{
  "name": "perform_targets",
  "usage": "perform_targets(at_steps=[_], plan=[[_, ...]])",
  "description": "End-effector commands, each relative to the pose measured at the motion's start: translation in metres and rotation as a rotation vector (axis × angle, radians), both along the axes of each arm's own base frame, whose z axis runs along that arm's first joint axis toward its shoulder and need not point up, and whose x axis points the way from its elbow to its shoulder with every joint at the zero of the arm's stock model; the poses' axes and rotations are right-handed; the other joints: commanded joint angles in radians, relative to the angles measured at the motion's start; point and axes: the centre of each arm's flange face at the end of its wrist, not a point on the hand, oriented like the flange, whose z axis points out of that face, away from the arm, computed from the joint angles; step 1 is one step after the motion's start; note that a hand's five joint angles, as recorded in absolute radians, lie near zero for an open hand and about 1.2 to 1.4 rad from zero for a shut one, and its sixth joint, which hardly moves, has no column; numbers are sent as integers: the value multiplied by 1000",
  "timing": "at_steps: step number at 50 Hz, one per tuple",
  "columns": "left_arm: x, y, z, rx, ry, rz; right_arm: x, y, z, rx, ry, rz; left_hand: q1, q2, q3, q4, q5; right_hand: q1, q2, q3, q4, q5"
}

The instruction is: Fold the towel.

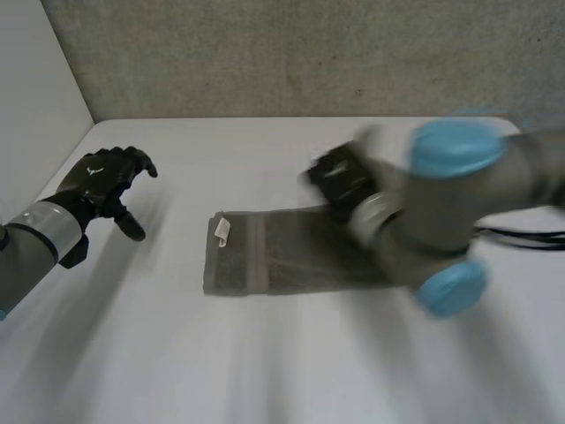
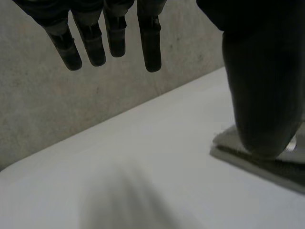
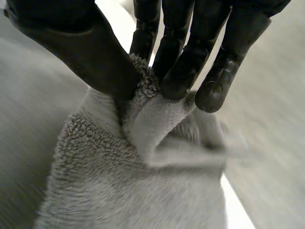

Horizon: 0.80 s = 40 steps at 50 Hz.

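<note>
A grey towel (image 1: pixel 265 252) lies folded into a long strip across the middle of the white table (image 1: pixel 177 353), with a small white label (image 1: pixel 222 230) at its left end. My right hand (image 1: pixel 340 181) is at the towel's far edge toward its right end. In the right wrist view its fingers (image 3: pixel 181 71) and thumb pinch a bunched-up fold of the towel (image 3: pixel 143 119) and lift it. My left hand (image 1: pixel 110 181) hovers off to the left of the towel, well apart from it. Its fingers (image 2: pixel 114 38) hang straight and hold nothing; the towel's end (image 2: pixel 267 164) lies beyond its thumb.
A grey concrete wall (image 1: pixel 309 53) runs behind the table's far edge. My right forearm (image 1: pixel 441 221) crosses over the towel's right part and hides it. Bare tabletop lies in front of the towel and between it and my left hand.
</note>
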Motion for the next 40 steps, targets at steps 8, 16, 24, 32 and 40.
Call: perform_targets(at_steps=[8, 16, 24, 32, 40], plan=[[-21, 12, -19, 55, -9, -46, 13, 26, -53, 96, 84, 5, -60, -58, -62, -66, -36, -1148, -1143, -1174, -1165, -1154], [-35, 19, -19, 46, -9, -92, -33, 2, -45, 152, 50, -119, -46, -44, -48, -51, -22, -1148, -1143, -1174, -1165, -1154], [-68, 38, -24, 30, -14, -206, -77, -7, -48, 244, -90, -184, -22, -20, -24, -28, 2, -1148, -1143, -1174, -1165, -1154], [-107, 47, -36, -3, -21, -318, -93, -8, -54, 275, -101, -209, 66, 68, 63, 60, 90, -1148, -1143, -1174, -1165, -1154], [-119, 55, -53, 20, -79, -357, -99, -4, -59, 262, -118, -216, 262, 264, 260, 257, 286, -1068, -1062, -1093, -1084, -1074]])
